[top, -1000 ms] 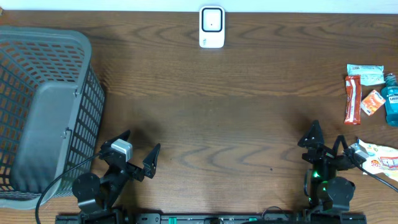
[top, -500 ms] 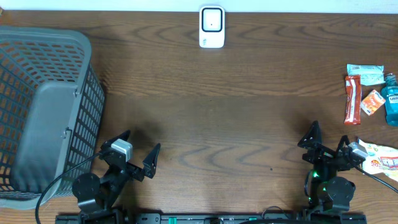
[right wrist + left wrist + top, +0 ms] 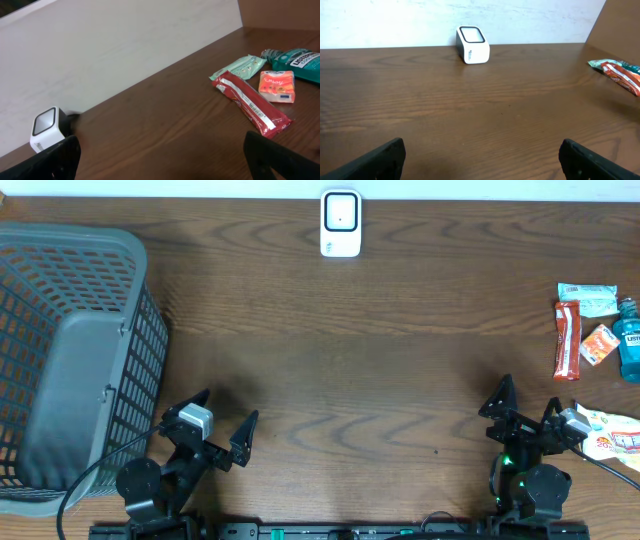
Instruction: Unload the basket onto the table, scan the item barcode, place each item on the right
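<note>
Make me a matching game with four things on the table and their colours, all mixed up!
Things:
1. basket
2. scanner
3. bottle
4. long packet

Colours:
A. red
B. grey
C. blue
D. white

Pairs: 1-B, 2-D, 3-C, 4-A

Just right of the right gripper [image 3: 527,402] a printed pouch [image 3: 612,436] runs off the picture's edge, as does the blue bottle [image 3: 629,340] farther ahead.
</note>
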